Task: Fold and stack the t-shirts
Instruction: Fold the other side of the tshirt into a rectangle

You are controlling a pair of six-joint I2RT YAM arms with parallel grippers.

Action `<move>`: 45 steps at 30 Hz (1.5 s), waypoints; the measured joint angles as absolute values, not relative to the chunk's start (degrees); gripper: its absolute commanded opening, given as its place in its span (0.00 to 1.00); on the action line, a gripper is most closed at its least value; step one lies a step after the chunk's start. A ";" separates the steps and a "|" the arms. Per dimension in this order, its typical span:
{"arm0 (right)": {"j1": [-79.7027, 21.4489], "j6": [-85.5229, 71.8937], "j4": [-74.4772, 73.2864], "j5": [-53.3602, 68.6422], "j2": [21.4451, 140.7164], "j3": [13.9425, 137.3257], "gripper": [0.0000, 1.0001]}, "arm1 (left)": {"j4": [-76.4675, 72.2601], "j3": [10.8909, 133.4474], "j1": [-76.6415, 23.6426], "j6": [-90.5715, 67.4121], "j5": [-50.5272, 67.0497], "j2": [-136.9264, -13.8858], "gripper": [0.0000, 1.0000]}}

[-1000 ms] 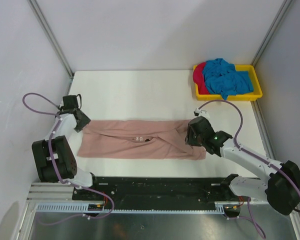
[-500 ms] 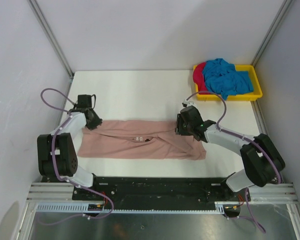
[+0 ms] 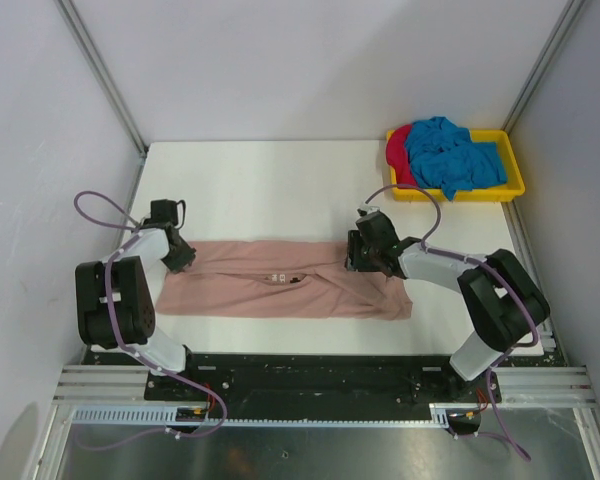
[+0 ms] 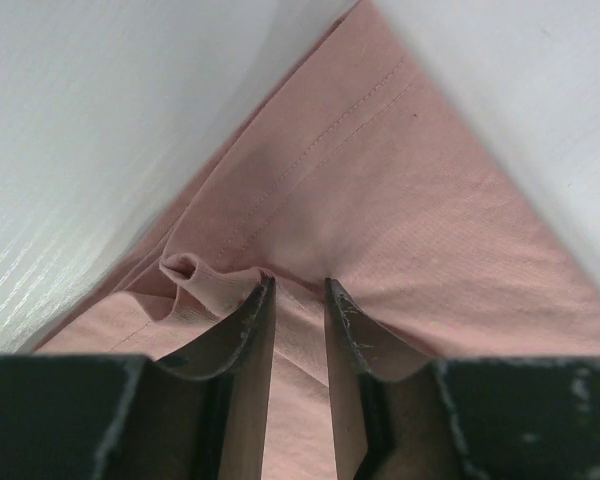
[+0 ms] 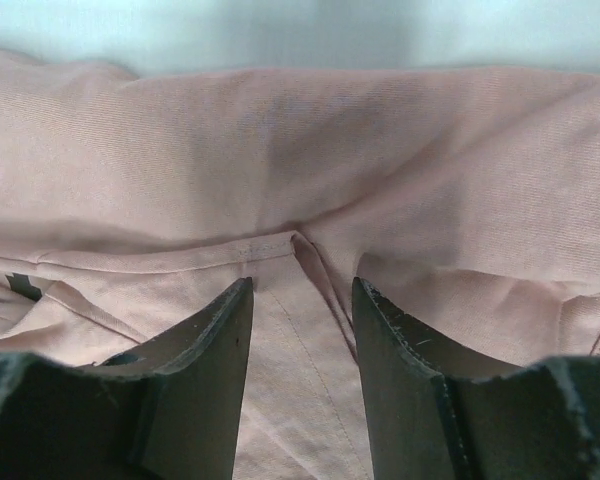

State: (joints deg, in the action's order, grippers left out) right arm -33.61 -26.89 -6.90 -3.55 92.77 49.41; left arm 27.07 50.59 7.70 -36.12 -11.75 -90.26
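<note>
A dusty pink t-shirt [image 3: 270, 292] lies folded into a long band across the table's front middle. My left gripper [image 3: 183, 257] is at its far left top corner. In the left wrist view the jaws [image 4: 300, 285] stand narrowly apart, resting over a fold of the pink cloth [image 4: 400, 200], which bunches beside the left finger. My right gripper [image 3: 356, 252] is at the shirt's upper right edge. Its jaws [image 5: 302, 285] are open, pressed onto the cloth [image 5: 280, 150] astride a seam fold. Blue t-shirts [image 3: 455, 155] and a red one [image 3: 398, 150] lie heaped in the tray.
A yellow plastic tray [image 3: 458, 196] sits at the table's back right corner. White walls with metal posts close in the left, back and right sides. The arms' bases stand on a black rail at the near edge.
Both grippers have moved inward and down onto the pink shirt's top edge. The right arm swung toward the far side; the left gripper has partly closed over cloth at the corner.
</note>
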 measured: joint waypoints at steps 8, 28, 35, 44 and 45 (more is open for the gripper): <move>-33.63 -26.92 -5.30 -2.28 93.58 49.45 0.46 | 26.96 50.59 7.70 -36.67 -11.84 -90.37 0.31; -39.00 -27.81 -8.10 -0.12 91.55 49.63 0.00 | 26.85 50.59 7.62 -36.40 -8.14 -88.23 0.31; -44.21 -29.54 -10.74 -1.37 87.90 49.60 0.00 | 26.81 50.57 6.76 -34.96 -5.19 -85.54 0.32; -49.71 -32.53 -12.23 -2.55 86.17 47.79 0.23 | 26.61 50.30 1.54 -32.64 0.27 -82.76 0.39; -50.09 -32.77 -12.49 -2.59 86.15 47.62 0.26 | 26.61 50.30 0.38 -32.34 0.86 -82.76 0.40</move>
